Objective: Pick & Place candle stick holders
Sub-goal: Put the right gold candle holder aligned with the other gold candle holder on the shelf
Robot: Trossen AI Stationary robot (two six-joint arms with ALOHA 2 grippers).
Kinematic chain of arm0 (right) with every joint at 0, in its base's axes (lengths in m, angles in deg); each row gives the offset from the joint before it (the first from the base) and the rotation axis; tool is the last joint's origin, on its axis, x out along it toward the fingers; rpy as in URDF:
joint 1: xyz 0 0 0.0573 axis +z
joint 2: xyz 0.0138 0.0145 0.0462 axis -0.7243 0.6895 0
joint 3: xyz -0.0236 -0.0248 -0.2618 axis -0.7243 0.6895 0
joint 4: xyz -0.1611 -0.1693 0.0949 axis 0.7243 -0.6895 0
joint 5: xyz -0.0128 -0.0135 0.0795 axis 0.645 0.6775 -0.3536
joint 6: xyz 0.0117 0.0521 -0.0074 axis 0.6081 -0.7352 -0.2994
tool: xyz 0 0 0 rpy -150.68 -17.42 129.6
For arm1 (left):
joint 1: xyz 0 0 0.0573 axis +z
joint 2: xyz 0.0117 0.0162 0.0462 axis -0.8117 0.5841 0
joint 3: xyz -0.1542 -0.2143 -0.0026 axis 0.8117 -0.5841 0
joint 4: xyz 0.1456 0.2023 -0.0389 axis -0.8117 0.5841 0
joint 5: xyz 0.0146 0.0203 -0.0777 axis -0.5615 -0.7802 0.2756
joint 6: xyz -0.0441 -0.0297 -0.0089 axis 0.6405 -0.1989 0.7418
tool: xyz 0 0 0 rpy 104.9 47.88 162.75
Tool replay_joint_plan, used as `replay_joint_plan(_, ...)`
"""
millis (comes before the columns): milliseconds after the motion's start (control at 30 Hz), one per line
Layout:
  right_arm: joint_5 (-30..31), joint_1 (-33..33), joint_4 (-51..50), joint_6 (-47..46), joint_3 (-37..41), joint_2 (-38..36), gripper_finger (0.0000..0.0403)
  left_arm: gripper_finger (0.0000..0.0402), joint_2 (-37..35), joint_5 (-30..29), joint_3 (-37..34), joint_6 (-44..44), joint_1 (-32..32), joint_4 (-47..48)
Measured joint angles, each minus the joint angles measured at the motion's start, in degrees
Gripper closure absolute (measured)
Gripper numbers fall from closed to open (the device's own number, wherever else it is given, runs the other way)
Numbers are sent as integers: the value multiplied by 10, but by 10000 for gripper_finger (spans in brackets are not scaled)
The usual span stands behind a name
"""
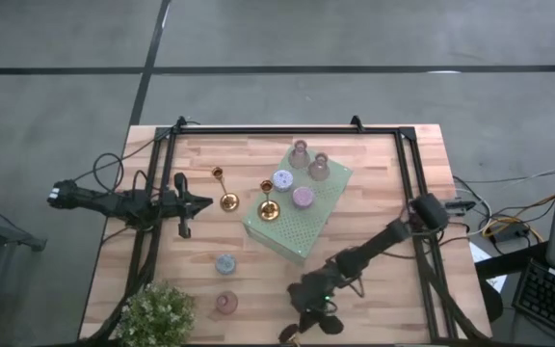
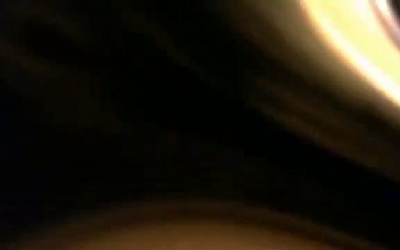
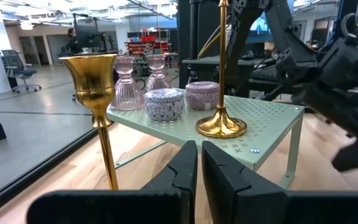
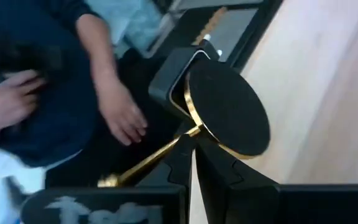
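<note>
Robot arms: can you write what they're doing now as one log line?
right fingers: shut on gold candlestick, table's near edge | left fingers: shut, empty, facing green stand

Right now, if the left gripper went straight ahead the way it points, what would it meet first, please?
Probably the gold candlestick standing on the pale-green dotted shelf. The left gripper, jaws shut, points at its flared base. Another gold candlestick on the table stands closer, just off to the side; depth is hard to judge.

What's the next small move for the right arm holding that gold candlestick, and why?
Probably swing the right gripper, shut on the gold candlestick, back over the table toward the green block. It sits at the table's near edge, with the candlestick tilted on its side.
</note>
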Motion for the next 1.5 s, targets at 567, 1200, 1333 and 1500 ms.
replay_joint_plan(567,-105,-44,-3,12,-76,54,385,374,0,0,0,0,0,0)
replay_joint_plan(1200,-61,-49,-4,33,-91,54,385,374,0,0,0,0,0,0)
replay_joint_plan(1333,-48,-50,-4,33,-92,54,385,374,0,0,0,0,0,0)
replay_joint_plan(1500,-16,-51,-5,34,-92,54,385,374,0,0,0,0,0,0)
